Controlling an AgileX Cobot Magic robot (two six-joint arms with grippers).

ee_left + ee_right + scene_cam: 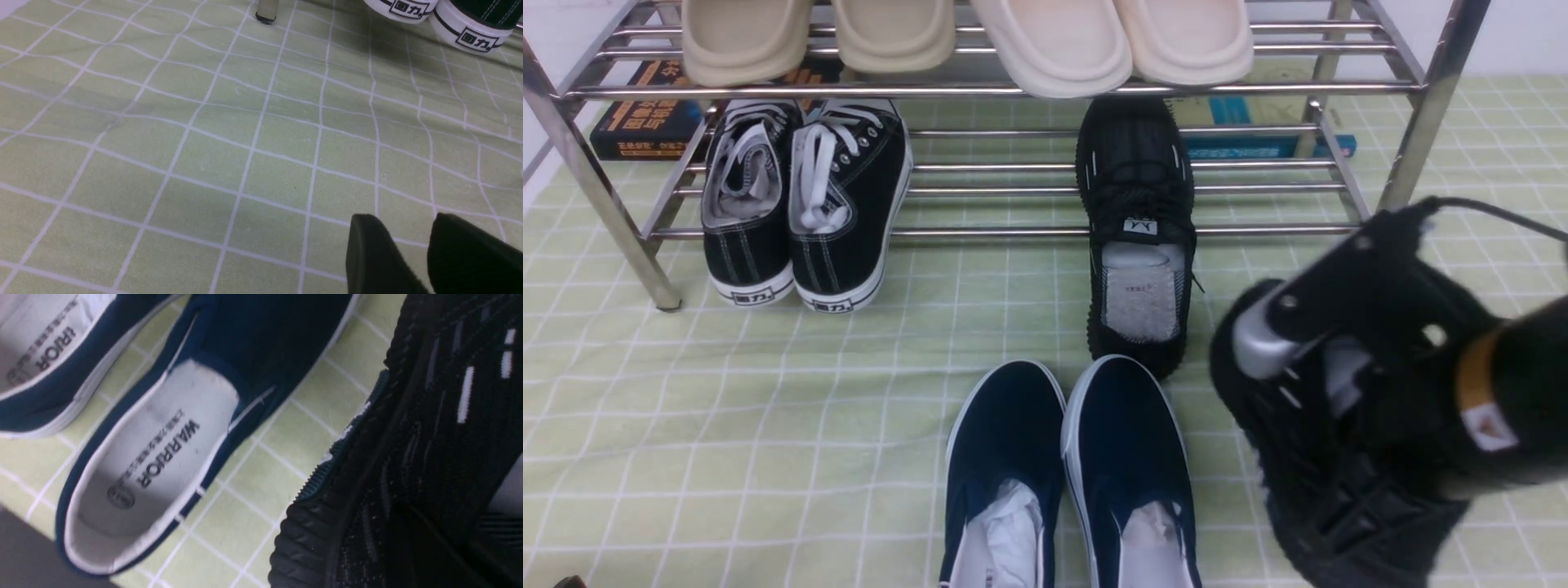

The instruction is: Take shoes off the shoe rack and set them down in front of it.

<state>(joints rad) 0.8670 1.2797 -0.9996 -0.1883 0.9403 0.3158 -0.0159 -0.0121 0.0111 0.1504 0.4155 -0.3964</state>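
Shoe rack (1013, 90), chrome, two tiers, stood at the back of the green-checked tabletop (686, 408).

- **Far left:** left pincer (402, 224), fingers parted with nothing between them, low over bare cloth.
- **Lower tier, left:** black canvas sneakers (800, 204) with white laces (not for moving, by my reading).
- **Centre, before the rack:** navy pair (1070, 482), side by side on the cloth, apparently already placed.
- **Right of centre:** black knit shoe (1135, 229), toe on the lower tier, heel out over the front bar.
- **Far right:** second black knit shoe (1274, 457), held by the right pincer (1339, 367), which was closed on it just right of the navy pair.

Step in hand was judged to be setting this shoe down. The next move called for lowering it flat, sole on the cloth, then releasing.
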